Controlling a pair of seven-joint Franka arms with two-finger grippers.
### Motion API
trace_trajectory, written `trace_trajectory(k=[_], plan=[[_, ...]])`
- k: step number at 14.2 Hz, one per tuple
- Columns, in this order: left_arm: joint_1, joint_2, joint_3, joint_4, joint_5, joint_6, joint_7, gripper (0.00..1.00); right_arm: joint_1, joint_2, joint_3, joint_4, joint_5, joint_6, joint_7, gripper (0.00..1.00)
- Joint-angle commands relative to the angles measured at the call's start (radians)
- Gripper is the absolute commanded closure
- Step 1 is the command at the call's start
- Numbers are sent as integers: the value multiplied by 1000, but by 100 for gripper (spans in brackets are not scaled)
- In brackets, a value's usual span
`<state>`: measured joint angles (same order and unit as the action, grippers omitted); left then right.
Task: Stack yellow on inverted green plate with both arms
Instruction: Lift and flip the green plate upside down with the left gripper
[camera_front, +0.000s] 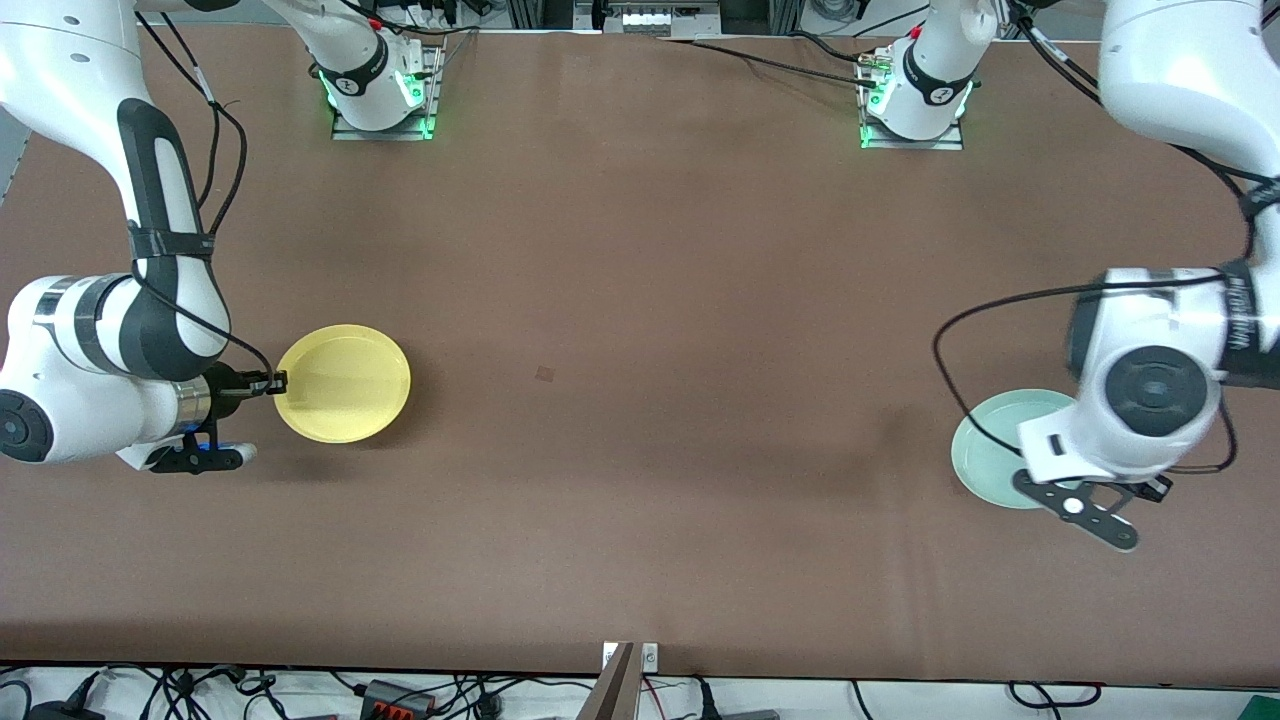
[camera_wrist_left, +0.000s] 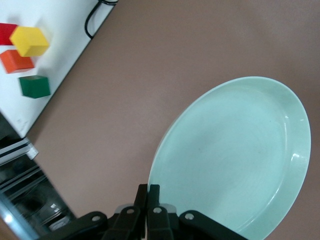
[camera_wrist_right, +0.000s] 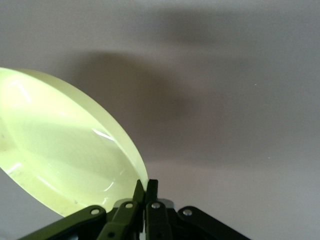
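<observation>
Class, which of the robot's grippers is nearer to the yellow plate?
Right. The right gripper is shut on the yellow plate's rim, at the right arm's end. The left gripper grips the green plate at the left arm's end.

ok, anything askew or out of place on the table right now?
Nothing damaged or spilled. Both plates are gripped at the rim: right gripper shut on the yellow plate, which looks tilted off the table; left gripper shut on the green plate, open side up, not inverted.

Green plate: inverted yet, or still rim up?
Rim up. The left wrist view shows the green plate with its hollow face and raised rim upward, the left pincer shut on its edge.
</observation>
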<state>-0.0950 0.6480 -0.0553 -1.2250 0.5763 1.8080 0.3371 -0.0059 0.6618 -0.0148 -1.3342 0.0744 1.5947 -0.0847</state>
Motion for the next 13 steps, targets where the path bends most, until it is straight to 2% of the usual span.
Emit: trace_trajectory(k=[1,5,10,13], plan=[[-124,4,15,25,137,-96,-166,99,-5,-7,-2,9,22,-21,-18,100],[-290,16,17,24,292,-193,-450,99,-3,-7,-2,9,22,-21,-17,100],[-403,65,19,16,324,-228,-749,99,-6,-7,-2,9,24,-21,-18,100],[-485,110,17,7,459,-237,-913,99,-11,-2,-4,6,63,-21,-55,100]])
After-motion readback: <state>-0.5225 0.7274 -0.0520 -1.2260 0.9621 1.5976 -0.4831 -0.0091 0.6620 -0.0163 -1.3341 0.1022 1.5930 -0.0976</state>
